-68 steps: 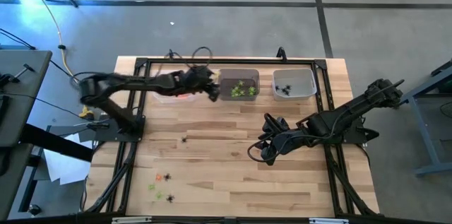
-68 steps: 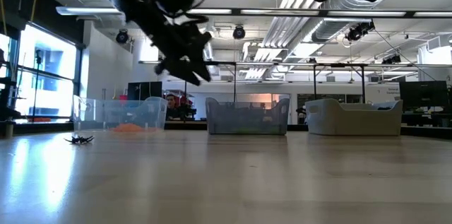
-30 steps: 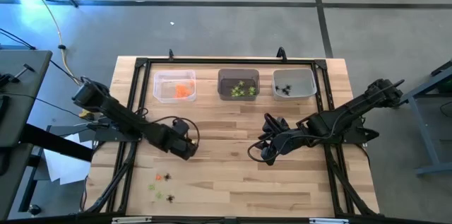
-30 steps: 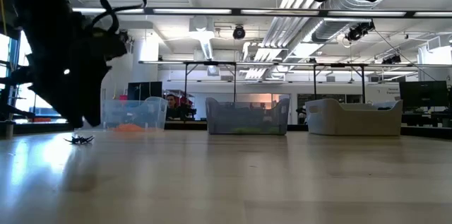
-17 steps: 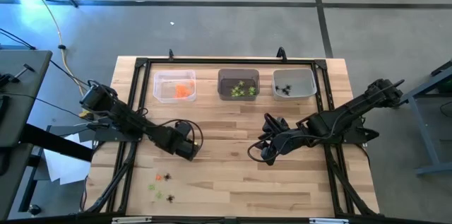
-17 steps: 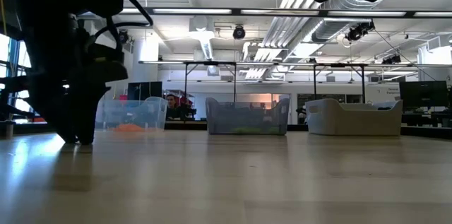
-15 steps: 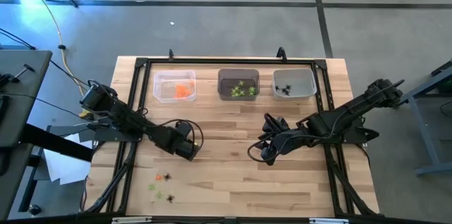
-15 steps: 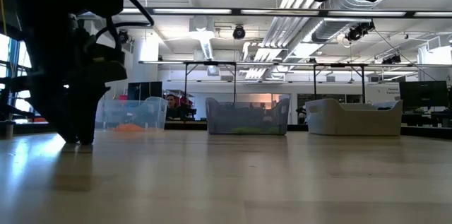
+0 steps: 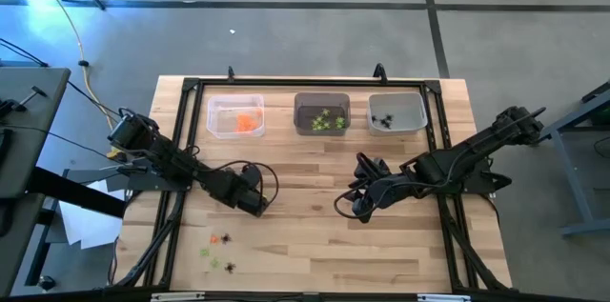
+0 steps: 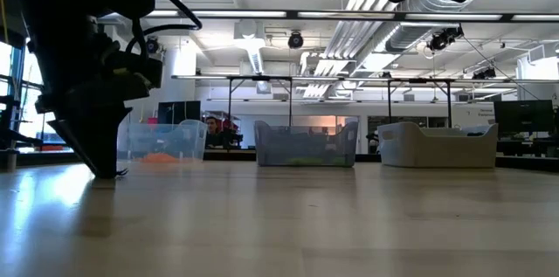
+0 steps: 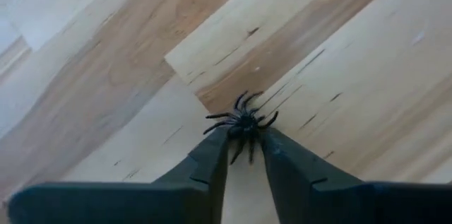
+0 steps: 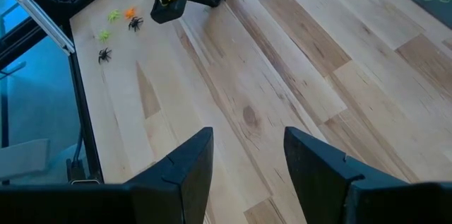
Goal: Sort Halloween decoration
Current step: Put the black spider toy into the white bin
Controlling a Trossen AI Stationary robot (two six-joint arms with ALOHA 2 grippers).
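A black spider (image 11: 244, 121) lies on the wooden table (image 9: 315, 235), left of the middle. My left gripper (image 11: 245, 138) points steeply down at it and is closing on it; the high view shows that gripper (image 9: 255, 204) covering the spider. My right gripper (image 9: 345, 209) hangs open above the middle of the table, nothing between its fingers (image 12: 191, 160). More Halloween decoration, orange, lime-green and black pieces (image 9: 219, 250), lies near the table's front left corner. My left gripper has the spider's rear part and hind legs (image 11: 244, 139) between its two fingertips (image 11: 220, 143). The fingers come from above, slanting steeply down. The spider lies flat on the table, its front legs spread out ahead of the tips.
Three small bins stand in a row at the far edge: one with orange pieces (image 9: 235, 116), one with green pieces (image 9: 321, 112), one with black spiders (image 9: 396, 111). A black frame (image 9: 181, 150) runs round the table. Bare wood lies between the arms and toward the near edge.
My left gripper has sunk the last bit down over the black spider and rolled a little. In the low view its two tips stood apart half a second ago and are now closer together: it is closing on the spider, which stays on the table.
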